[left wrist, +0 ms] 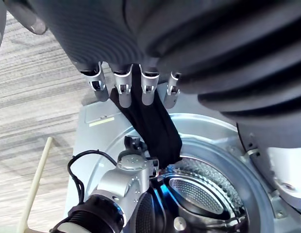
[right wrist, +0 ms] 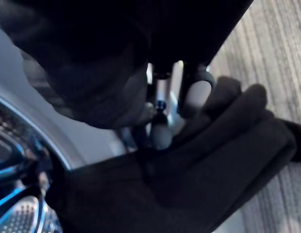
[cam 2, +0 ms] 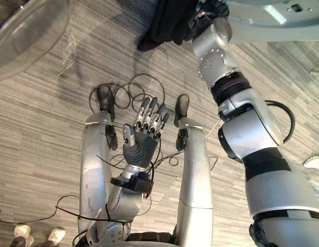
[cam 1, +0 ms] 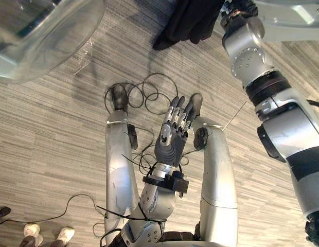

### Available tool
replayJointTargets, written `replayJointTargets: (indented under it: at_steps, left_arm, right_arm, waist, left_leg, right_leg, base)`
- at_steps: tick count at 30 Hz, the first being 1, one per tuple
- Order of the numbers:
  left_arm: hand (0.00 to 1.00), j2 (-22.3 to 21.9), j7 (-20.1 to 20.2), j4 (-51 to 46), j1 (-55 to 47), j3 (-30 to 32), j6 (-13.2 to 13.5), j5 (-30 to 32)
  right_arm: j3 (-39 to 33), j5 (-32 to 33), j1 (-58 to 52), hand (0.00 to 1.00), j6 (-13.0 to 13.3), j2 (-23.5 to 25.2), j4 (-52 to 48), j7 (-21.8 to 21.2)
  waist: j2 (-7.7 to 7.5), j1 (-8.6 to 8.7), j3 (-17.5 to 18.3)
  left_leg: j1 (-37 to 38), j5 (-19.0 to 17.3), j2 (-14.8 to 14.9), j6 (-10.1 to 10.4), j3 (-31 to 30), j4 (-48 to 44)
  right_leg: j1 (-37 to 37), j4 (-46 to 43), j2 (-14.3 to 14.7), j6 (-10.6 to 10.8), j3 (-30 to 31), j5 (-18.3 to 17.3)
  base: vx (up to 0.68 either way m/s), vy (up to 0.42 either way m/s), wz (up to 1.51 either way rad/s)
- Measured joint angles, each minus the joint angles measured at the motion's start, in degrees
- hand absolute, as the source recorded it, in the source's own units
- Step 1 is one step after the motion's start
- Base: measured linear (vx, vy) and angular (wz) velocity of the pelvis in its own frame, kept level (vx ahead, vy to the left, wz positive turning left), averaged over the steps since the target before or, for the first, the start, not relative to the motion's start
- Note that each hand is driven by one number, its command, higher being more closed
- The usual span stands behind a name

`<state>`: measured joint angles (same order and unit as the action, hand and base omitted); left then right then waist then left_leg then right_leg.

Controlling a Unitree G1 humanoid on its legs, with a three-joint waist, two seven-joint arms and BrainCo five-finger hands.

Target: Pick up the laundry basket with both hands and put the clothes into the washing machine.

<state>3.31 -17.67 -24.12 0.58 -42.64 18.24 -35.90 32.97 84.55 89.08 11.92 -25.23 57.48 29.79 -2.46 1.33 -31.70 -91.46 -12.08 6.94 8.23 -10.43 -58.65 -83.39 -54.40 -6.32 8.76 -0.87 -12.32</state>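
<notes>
Right hand (cam 1: 241,9) fingers pinch black garment (cam 1: 188,20) at drum (left wrist: 204,191) (left hand (cam 1: 170,146) fingers spread), glass door (cam 1: 41,36) open.

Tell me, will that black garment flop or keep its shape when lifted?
Probably floppy: the black garment hangs in limp folds from the right hand beside the washing machine drum. Likely light too, since it trails in a thin soft strip.
</notes>
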Motion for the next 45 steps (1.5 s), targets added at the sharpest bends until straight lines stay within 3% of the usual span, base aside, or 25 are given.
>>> replayJointTargets:
  at_steps: [6,10,11,14,18,20,22,23,24,25,27,28,29,30,35,45]
  left_arm:
    - [0.0,0.33,0.0,0.02,0.02,-0.35,0.34,0.02]
    - [0.0,0.25,0.04,0.17,-0.28,0.17,0.67,0.03]
    - [0.0,0.05,-0.06,0.18,-0.56,0.72,0.7,0.03]
    - [0.0,-0.45,-0.35,0.34,-0.76,1.87,0.56,0.05]
    - [0.0,-0.7,-1.16,1.7,-0.89,2.51,-0.37,0.16]
    - [0.0,-0.94,-1.38,2.7,-0.94,3.11,-0.93,0.44]
    - [0.0,-1.63,-1.3,4.37,-0.55,4.53,-1.69,0.75]
    - [0.0,-1.89,-1.31,5.09,-0.5,5.1,-1.78,0.77]
    - [0.0,-2.29,-1.29,6.81,-0.52,6.16,-1.76,1.69]
    - [0.0,-2.4,-1.22,8.25,-0.51,7.05,-1.82,3.0]
    - [0.0,-2.37,-1.11,9.3,-0.57,7.49,-1.89,4.56]
    - [0.0,-2.39,-1.06,9.26,-1.52,7.9,-2.12,5.28]
    - [0.0,-2.5,-1.07,9.3,-1.78,8.34,-2.18,5.57]
    - [0.0,-2.5,-1.11,9.23,-2.13,9.59,-2.18,5.87]
    - [0.0,-3.03,-0.87,11.29,-1.93,13.78,-3.29,8.16]
    - [0.0,-3.91,0.54,13.44,-1.75,16.54,-3.4,9.77]
  right_arm:
    - [1.46,-0.01,0.24,1.0,0.0,0.21,0.07,0.2]
    - [1.26,-1.51,-3.51,1.0,0.01,-1.75,-8.64,0.28]
    - [1.08,-2.78,-7.09,0.0,0.04,-4.74,-16.03,0.25]
    - [0.1,-6.17,-11.53,0.0,0.07,-7.14,-26.26,0.0]
    - [-6.05,-11.53,-21.48,0.0,0.66,-7.3,-39.82,-0.63]
    - [-9.05,-21.59,-28.48,0.0,4.18,-7.95,-49.09,-1.41]
    - [-14.94,-37.84,-31.97,0.0,8.97,-8.28,-63.22,-2.76]
    - [-16.13,-41.61,-32.39,0.0,10.07,-8.3,-65.56,-2.79]
    - [-17.6,-50.35,-33.71,0.0,10.46,-7.22,-68.09,-2.46]
    - [-18.07,-57.79,-35.93,0.0,9.98,-5.36,-68.91,-2.09]
    - [-18.64,-62.58,-41.04,0.0,8.45,-1.32,-68.63,-2.13]
    - [-18.5,-64.26,-45.66,0.0,7.14,2.02,-67.59,-2.17]
    - [-18.39,-65.09,-47.81,0.0,6.24,3.42,-67.26,-2.2]
    - [-18.14,-65.96,-50.44,0.0,4.93,5.6,-66.84,-2.45]
    - [-19.02,-76.35,-62.28,0.0,2.18,9.06,-67.52,-2.55]
    - [-19.55,-85.29,-69.61,0.0,0.62,17.91,-67.01,-3.17]
  waist:
    - [0.01,0.37,0.0]
    - [0.0,-0.06,0.0]
    - [0.0,-0.7,0.0]
    - [0.01,-0.59,-0.01]
    - [0.02,-1.84,-0.02]
    - [0.03,-2.23,-0.03]
    - [0.11,-2.12,-0.05]
    - [0.13,-2.29,-0.05]
    - [0.16,-2.57,-0.04]
    - [0.22,-2.69,-0.01]
    - [0.3,-3.77,0.04]
    - [0.23,-4.92,0.1]
    - [0.29,-5.87,0.05]
    - [0.34,-6.89,0.07]
    - [0.41,-6.51,0.04]
    - [0.45,-6.88,0.01]
  left_leg:
    - [0.36,1.15,0.82,-1.77,2.35,-0.7]
    - [-0.41,1.77,2.5,-3.11,3.75,-2.75]
    - [-1.01,1.52,3.07,-3.44,3.85,-3.55]
    - [-1.62,1.43,3.07,-3.51,3.78,-3.74]
    - [-1.62,1.31,3.06,-3.35,3.75,-4.37]
    - [-1.57,1.29,2.98,-3.33,3.65,-4.95]
    - [0.05,0.6,2.99,-3.24,4.09,-5.9]
    - [0.98,0.22,2.98,-3.15,4.3,-5.81]
    - [3.07,-0.36,2.92,-3.09,4.48,-5.32]
    - [5.36,-0.48,2.75,-2.95,4.64,-3.98]
    - [8.34,-0.38,2.63,-2.94,4.82,0.48]
    - [9.92,0.17,2.71,-2.06,5.13,2.04]
    - [10.54,0.52,2.55,-1.76,5.24,2.68]
    - [10.63,0.61,2.28,-1.87,4.55,2.15]
    - [11.82,0.61,2.11,-1.22,3.52,2.6]
    - [14.28,-1.11,1.97,-1.91,2.84,2.14]
  right_leg:
    - [0.86,2.23,0.2,1.62,1.82,3.44]
    - [0.2,1.97,1.71,2.25,3.6,3.9]
    - [-0.35,1.55,2.3,2.29,3.89,3.91]
    - [-1.26,1.33,2.47,2.61,4.01,3.7]
    - [-1.94,-0.26,2.63,2.45,4.33,3.37]
    - [-1.93,-1.17,2.6,2.06,4.31,3.04]
    - [-0.99,-2.8,2.49,1.88,4.88,2.37]
    - [-0.33,-3.06,2.42,1.89,5.09,2.05]
    - [1.39,-3.14,2.28,1.85,5.17,1.18]
    - [3.42,-2.25,2.12,1.79,4.99,1.1]
    - [5.54,-1.39,2.09,1.14,4.47,0.59]
    - [6.84,-6.04,2.26,-0.61,1.72,-1.64]
    - [7.98,-4.52,2.18,-3.13,1.29,-4.49]
    - [8.17,-3.38,2.0,-3.19,0.7,-4.51]
    - [8.93,-3.38,2.53,-3.69,-0.61,-4.6]
    - [11.63,-3.43,2.33,-3.44,-0.53,-6.19]
  base:
    - [-0.02,0.042,-0.15]
    - [-0.01,0.015,-0.3]
    - [-0.01,0.012,-0.18]
    - [-0.02,0.005,-0.07]
    - [-0.01,0.003,0.02]
    - [0.0,0.005,0.05]
    - [0.0,-0.001,0.08]
    - [-0.02,-0.021,0.15]
    - [-0.03,-0.038,0.2]
    - [-0.04,-0.042,0.19]
    - [-0.01,-0.07,0.26]
    - [0.03,-0.126,0.37]
    - [0.07,-0.133,0.16]
    - [0.06,-0.067,-0.18]
    - [0.07,-0.024,-0.04]
    - [0.05,0.004,0.01]
